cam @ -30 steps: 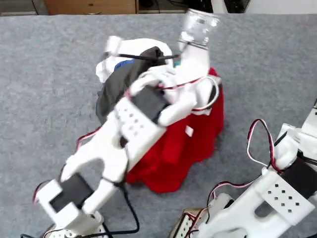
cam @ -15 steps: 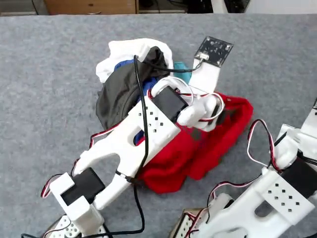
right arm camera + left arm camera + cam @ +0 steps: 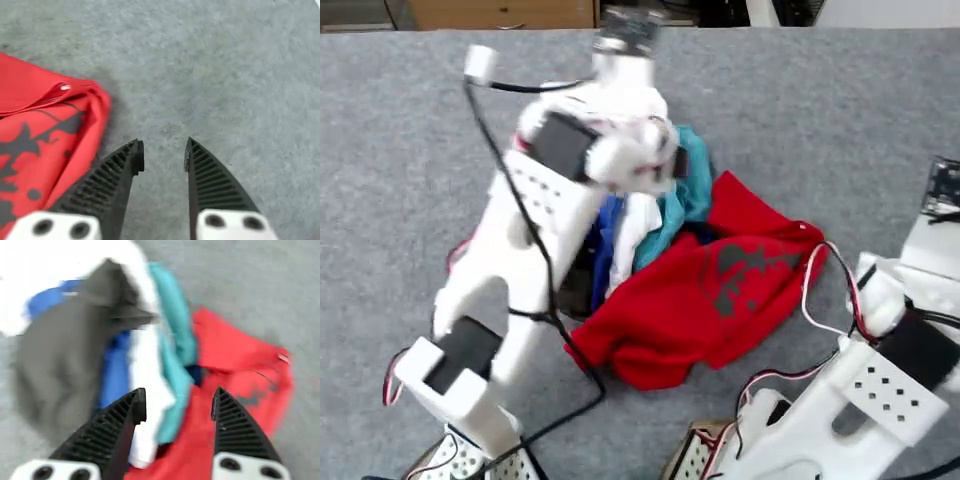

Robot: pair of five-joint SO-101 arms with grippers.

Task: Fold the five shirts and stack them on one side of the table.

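Grey, felt-like table (image 3: 860,120). Nearest, the right pincer (image 3: 162,157) hangs with jaws apart and empty, just beside the red shirt (image 3: 710,300), a soft printed knit lying crumpled mid-table. Beyond it, limp teal (image 3: 685,200), white (image 3: 145,365), blue (image 3: 112,375) and grey (image 3: 60,355) shirts lie heaped, with the left pincer (image 3: 175,405) agape and empty above them. Recommendation: draw one garment clear and flatten it before folding.

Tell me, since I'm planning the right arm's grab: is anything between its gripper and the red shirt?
Nothing visible does. The right gripper hangs open over the grey table, and the red shirt lies just beside it, only bare table between.
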